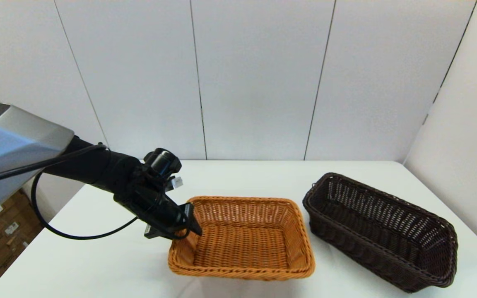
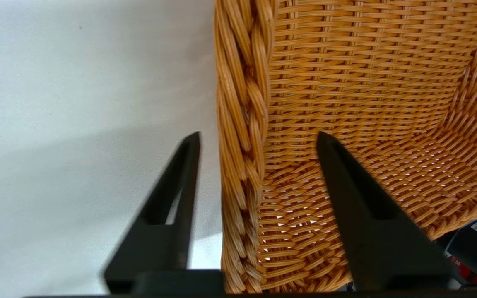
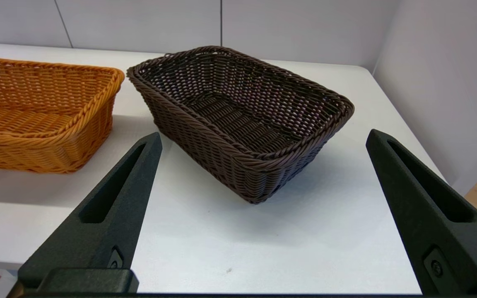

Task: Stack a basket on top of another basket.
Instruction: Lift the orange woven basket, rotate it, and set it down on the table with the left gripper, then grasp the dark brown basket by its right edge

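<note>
Straddling the orange-tan basket's (image 1: 242, 238) left braided rim, the left pincer (image 2: 258, 140) stood open — one finger outside, one inside. The dark brown basket (image 1: 381, 229) sat right of it on the white table (image 1: 97, 256), long axis running far-left to near-right. The right pincer (image 3: 263, 138) hung open, near the table's near edge.

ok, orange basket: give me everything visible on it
The orange-tan basket is a rectangular woven wicker tray with flared sides, a thick braided rim and an open-weave floor that lets the white table show through. It sits upright and empty on the table, left of the dark brown basket, with a gap between them. The left tool straddles its left rim, open, one finger inside and one outside, and neither visibly touches the weave.
</note>
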`<state>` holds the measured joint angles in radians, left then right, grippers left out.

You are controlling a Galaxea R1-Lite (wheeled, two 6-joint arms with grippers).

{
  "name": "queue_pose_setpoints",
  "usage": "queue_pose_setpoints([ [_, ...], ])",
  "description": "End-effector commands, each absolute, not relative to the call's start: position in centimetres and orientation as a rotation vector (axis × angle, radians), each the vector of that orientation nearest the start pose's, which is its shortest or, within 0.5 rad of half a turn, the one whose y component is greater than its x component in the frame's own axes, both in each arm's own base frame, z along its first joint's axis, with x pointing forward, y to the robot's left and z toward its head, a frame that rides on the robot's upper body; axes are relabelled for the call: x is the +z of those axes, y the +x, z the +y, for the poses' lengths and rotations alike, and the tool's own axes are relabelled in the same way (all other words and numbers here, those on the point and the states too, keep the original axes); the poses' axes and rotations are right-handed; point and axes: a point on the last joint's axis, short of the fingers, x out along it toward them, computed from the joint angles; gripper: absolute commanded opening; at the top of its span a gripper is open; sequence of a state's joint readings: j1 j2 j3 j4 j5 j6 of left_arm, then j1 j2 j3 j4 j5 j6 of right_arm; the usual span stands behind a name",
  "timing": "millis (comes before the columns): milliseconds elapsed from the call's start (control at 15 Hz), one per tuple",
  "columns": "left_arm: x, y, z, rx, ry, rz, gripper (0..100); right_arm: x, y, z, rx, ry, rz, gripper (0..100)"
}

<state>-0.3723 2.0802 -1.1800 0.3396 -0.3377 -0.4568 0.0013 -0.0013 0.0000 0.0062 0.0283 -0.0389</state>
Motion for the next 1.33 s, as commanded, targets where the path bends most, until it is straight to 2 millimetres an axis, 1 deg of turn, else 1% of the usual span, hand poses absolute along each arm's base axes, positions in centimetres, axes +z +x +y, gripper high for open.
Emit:
queue_pose_setpoints([
  [67,9.5,31.8,-12.5,-0.319,-0.380,1.326,100,7.5,-2.3,0.1,0.031,-0.040,0.006,100],
  [133,10.9,31.5,-12.0,-0.323,-0.391,1.286,100,7.5,-2.3,0.1,0.031,-0.040,0.006,100],
  [200,13.2,30.7,-11.1,-0.334,-0.406,1.220,100,7.5,-2.3,0.1,0.031,-0.040,0.006,100],
  [267,15.2,29.7,-10.4,-0.344,-0.414,1.162,100,7.5,-2.3,0.1,0.031,-0.040,0.006,100],
  [333,17.0,28.3,-9.7,-0.356,-0.413,1.104,100,7.5,-2.3,0.1,0.031,-0.040,0.006,100],
  [400,18.8,26.5,-9.1,-0.367,-0.409,1.048,100,7.5,-2.3,0.1,0.031,-0.040,0.006,100],
  [533,21.4,21.9,-7.7,-0.353,-0.349,0.933,100,7.5,-2.3,0.1,0.029,-0.040,0.006,100],
  [600,22.2,18.5,-6.7,-0.343,-0.289,0.896,100,7.5,-2.3,0.1,0.031,-0.040,0.006,100],
  [667,22.5,15.7,-6.0,-0.340,-0.255,0.888,100,7.5,-2.3,0.1,0.029,-0.040,0.006,100],
  [800,22.3,10.6,-4.5,-0.348,-0.236,0.876,100,7.5,-2.3,0.1,0.031,-0.040,0.006,100],
  [933,21.7,6.6,-2.9,-0.349,-0.246,0.826,100,7.5,-2.3,0.1,0.031,-0.040,0.006,100],
  [1000,21.2,4.9,-2.0,-0.307,-0.266,0.816,100,7.5,-2.3,0.1,0.031,-0.040,0.006,100],
  [1133,19.7,2.6,-1.1,-0.257,-0.291,0.802,100,7.5,-2.3,0.1,0.029,-0.040,0.006,100],
  [1333,17.2,-0.2,-0.3,-0.177,-0.330,0.734,100,7.5,-2.3,0.1,0.031,-0.040,0.006,100],
])
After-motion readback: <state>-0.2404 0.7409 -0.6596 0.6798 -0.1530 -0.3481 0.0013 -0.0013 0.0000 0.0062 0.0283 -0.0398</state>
